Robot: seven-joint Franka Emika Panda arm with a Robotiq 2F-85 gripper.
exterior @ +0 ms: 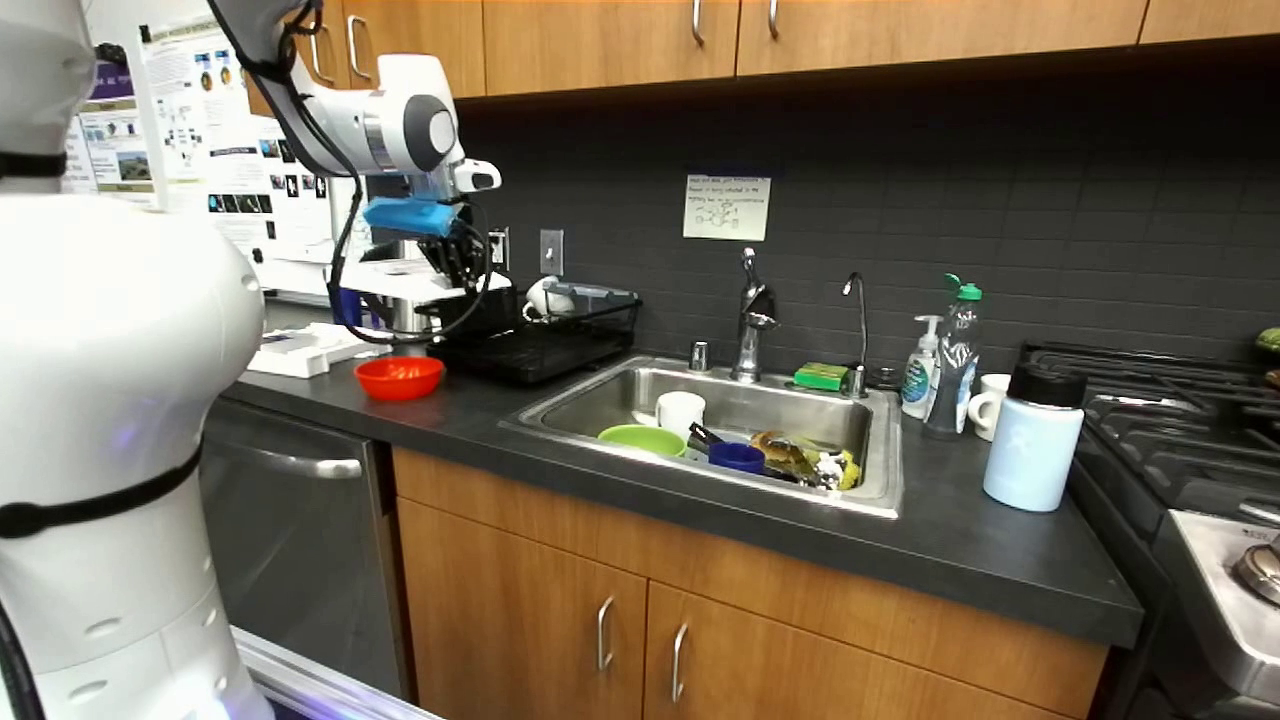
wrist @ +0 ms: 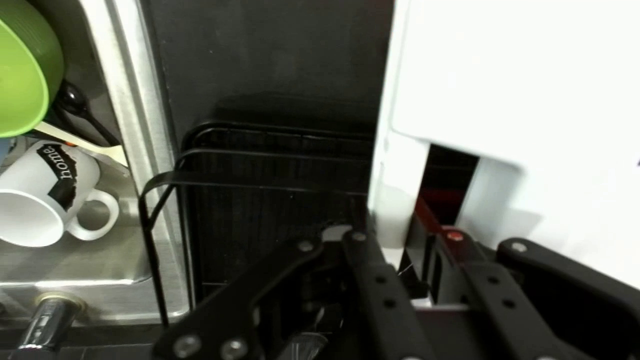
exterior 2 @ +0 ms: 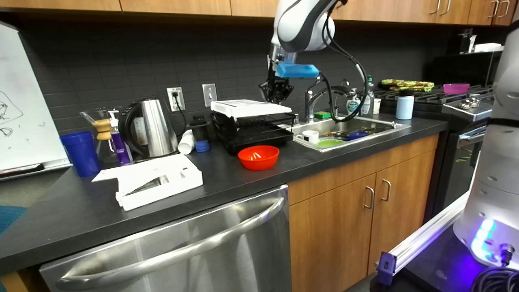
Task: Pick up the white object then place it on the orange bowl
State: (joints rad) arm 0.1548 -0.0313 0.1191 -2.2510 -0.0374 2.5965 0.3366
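A flat white object [exterior: 400, 283] hangs level over the left end of the black dish rack; in an exterior view it shows as a broad panel [exterior 2: 247, 108]. My gripper [wrist: 395, 225] is shut on its edge, a white strip running between the two fingers in the wrist view. Seen from outside, the gripper [exterior 2: 277, 99] points down onto the panel's back right part. The orange bowl [exterior 2: 258, 158] sits upright on the dark counter, in front of the rack and lower than the white object. From this side the bowl [exterior: 400, 378] looks empty. The wrist view does not clearly show it.
The dish rack [exterior 2: 259, 140] stands under the white object, beside the metal sink [exterior: 800, 425] with dishes in it. Another white tray [exterior 2: 178, 184] lies left of the bowl, with a steel kettle [exterior 2: 156, 129] behind it. Cabinets [exterior: 600, 40] hang above the arm.
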